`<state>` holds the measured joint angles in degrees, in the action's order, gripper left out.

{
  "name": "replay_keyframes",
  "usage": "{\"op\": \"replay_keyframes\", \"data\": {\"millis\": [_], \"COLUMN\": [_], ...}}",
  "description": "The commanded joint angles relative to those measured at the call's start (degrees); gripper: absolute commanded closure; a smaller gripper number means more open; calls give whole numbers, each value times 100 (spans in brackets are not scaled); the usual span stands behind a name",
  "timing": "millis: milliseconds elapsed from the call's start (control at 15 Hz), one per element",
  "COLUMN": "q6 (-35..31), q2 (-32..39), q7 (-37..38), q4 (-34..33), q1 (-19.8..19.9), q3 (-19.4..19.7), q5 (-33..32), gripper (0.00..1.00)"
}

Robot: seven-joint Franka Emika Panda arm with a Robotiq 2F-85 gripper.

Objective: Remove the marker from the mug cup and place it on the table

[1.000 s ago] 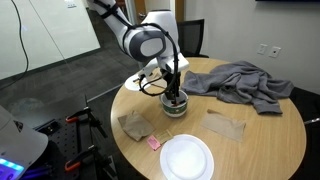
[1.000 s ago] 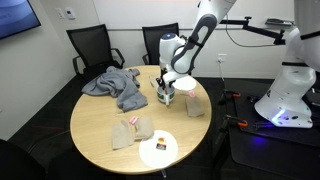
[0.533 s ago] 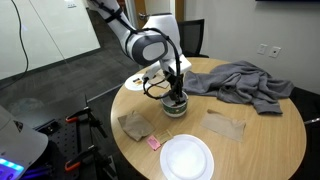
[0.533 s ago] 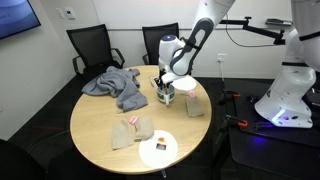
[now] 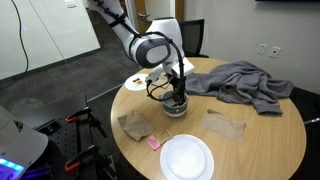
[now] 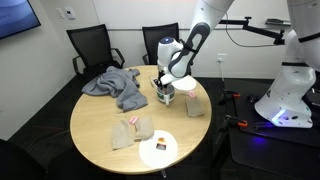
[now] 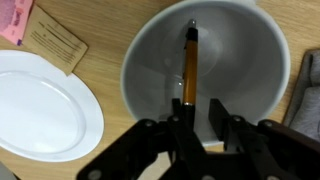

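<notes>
In the wrist view the mug cup [image 7: 150,60], white inside, fills the middle, and the marker [image 7: 190,65], slim with an amber body and dark tip, lies along its bottom. My gripper [image 7: 203,108] reaches down into the cup. A narrow gap shows between the jaws, and the marker's near end sits at the left finger [image 7: 184,112]. In both exterior views the gripper [image 5: 178,95] [image 6: 165,88] hangs straight down into the cup [image 5: 176,106] [image 6: 165,97] on the round wooden table [image 5: 265,135] [image 6: 95,125]; the marker is hidden there.
A large white plate [image 5: 187,157] [image 6: 158,150] [image 7: 40,100] lies near the table's edge. A grey cloth [image 5: 240,82] [image 6: 115,85] is heaped beside the cup. Brown paper pieces [image 5: 135,125] [image 5: 225,124] [image 7: 55,42], a pink scrap [image 5: 154,143] and a small saucer [image 5: 138,82] lie around.
The gripper has sunk slightly lower into the cup; nothing else has moved.
</notes>
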<state>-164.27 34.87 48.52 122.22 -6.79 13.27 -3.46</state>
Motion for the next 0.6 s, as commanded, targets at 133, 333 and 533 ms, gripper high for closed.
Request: {"op": "replay_keyframes", "data": {"millis": [133,333,533], "q6": [-130,-68,-174], "q2": [138,-61,-423], "q7": [-133,-44,185], "q4": [-143,27,390], "q1": [-251,-461,-1018], "q3": [192,372,955], "q5": [107,33,-245], "gripper": [100,96,96]}}
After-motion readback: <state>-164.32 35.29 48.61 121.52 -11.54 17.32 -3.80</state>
